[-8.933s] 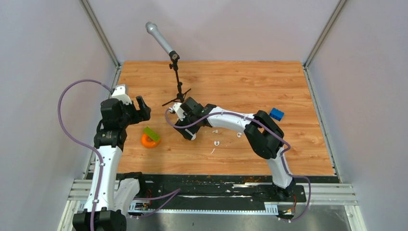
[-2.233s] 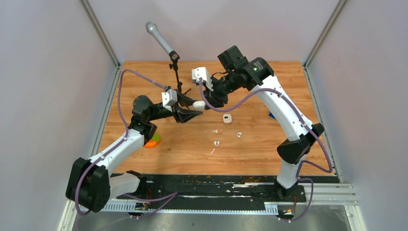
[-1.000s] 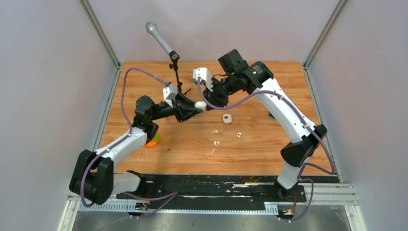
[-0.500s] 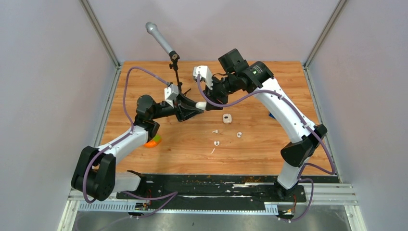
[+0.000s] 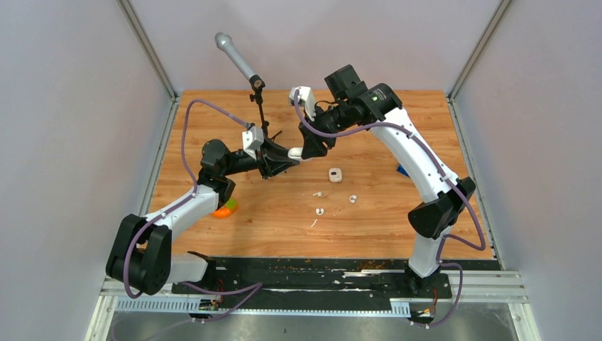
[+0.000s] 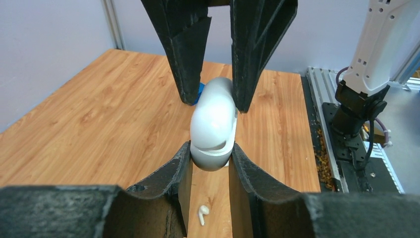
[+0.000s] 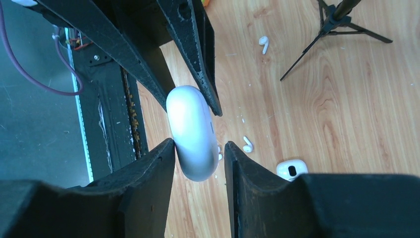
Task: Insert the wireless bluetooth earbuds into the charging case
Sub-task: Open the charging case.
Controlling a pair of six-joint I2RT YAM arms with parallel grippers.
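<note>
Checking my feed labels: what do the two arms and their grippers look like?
The left arm and right arm have white links and black joints, each trailed by a purple cable. A white camera block sits on each wrist. The left gripper and right gripper have black, wedge-shaped fingers with rough, matte faces.

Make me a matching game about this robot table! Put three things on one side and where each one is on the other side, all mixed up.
Things:
1. charging case
2. earbuds
3. microphone

Places:
A. lying loose on the wooden table
B. up on a black stand at the far side
C. held off the table in the fingers of the left gripper

Right pairs: 1-C, 2-A, 3-B.
</note>
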